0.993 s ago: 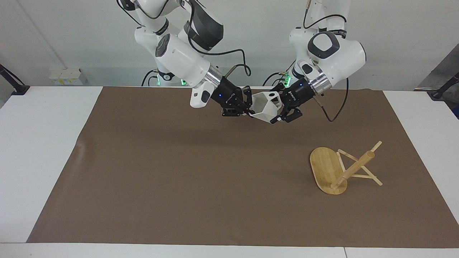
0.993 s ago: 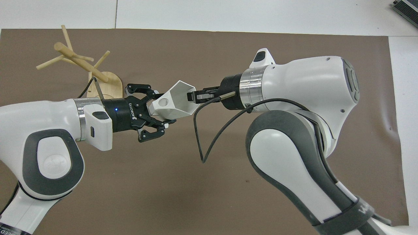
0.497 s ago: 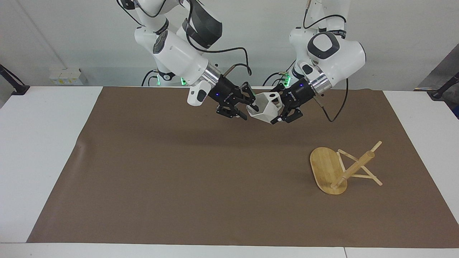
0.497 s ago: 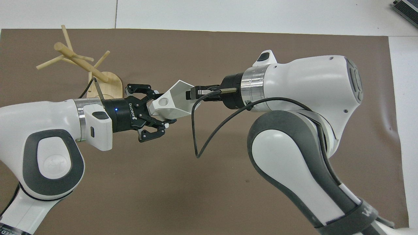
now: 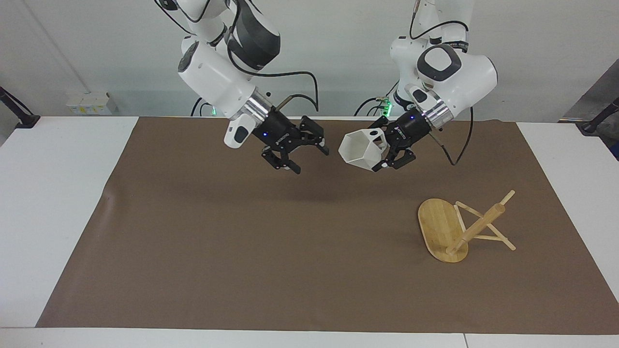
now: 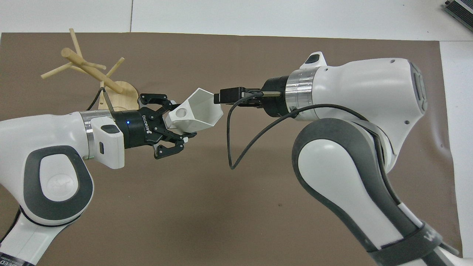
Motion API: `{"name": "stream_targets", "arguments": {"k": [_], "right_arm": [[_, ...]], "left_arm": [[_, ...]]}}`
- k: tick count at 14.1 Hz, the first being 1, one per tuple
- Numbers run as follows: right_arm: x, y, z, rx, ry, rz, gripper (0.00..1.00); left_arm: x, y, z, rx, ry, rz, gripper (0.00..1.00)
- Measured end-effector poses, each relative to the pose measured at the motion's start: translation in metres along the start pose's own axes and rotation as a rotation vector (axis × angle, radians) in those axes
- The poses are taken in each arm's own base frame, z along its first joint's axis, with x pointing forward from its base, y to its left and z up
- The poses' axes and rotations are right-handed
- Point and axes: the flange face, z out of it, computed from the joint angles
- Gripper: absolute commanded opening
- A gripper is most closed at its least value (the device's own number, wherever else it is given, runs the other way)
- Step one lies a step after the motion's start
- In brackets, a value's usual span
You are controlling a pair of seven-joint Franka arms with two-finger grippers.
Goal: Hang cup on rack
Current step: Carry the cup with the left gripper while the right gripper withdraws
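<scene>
In the facing view, my right jaws (image 5: pixel 301 147) have just let go of the cup (image 5: pixel 360 151) and pulled back; they now stand wide and empty in the air, with a clear gap between them and the cup's mouth. A second ago both of my grippers were on the cup, so the handover is done, I think. My left jaws (image 5: pixel 387 154) are clamped on the cup at its handle side, and its open mouth is turned toward the right arm's end of the counter. The rack (image 5: pixel 457 228) stands on the brown mat (image 5: pixel 242 251), farther from my bases than the cup and toward the left arm's end. The cup is well apart from it, so the hanging is not yet begun.

In the overhead view, my left jaws (image 6: pixel 181 127) grip the cup (image 6: pixel 197 111) near the round hole of its handle. My right jaws (image 6: pixel 221 98) are seen edge-on at the cup's rim. The rack (image 6: pixel 111 96) lies just beside my left wrist.
</scene>
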Motion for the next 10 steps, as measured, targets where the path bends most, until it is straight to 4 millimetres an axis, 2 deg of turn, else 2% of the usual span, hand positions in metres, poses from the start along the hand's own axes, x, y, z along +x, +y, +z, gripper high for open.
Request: {"name": "stream_targets", "arguments": {"k": [2, 5, 8, 10], "right_arm": [[0.017, 0.035, -0.03, -0.049, 0.03, 0.037, 1.0], [0.031, 0.088, -0.062, -0.243, 0.035, 0.011, 1.0], [0.039, 0.129, -0.085, -0.421, 0.047, -0.022, 1.0], [0.042, 0.15, -0.101, -0.465, 0.051, 0.0, 1.0]], "left_arm": [[-0.004, -0.005, -0.003, 0.035, -0.004, -0.024, 0.0], [-0.017, -0.014, -0.007, 0.092, -0.014, -0.125, 0.0], [-0.032, -0.026, -0.007, 0.158, -0.025, -0.235, 0.0], [-0.042, -0.034, -0.003, 0.205, -0.034, -0.303, 0.0]]}}
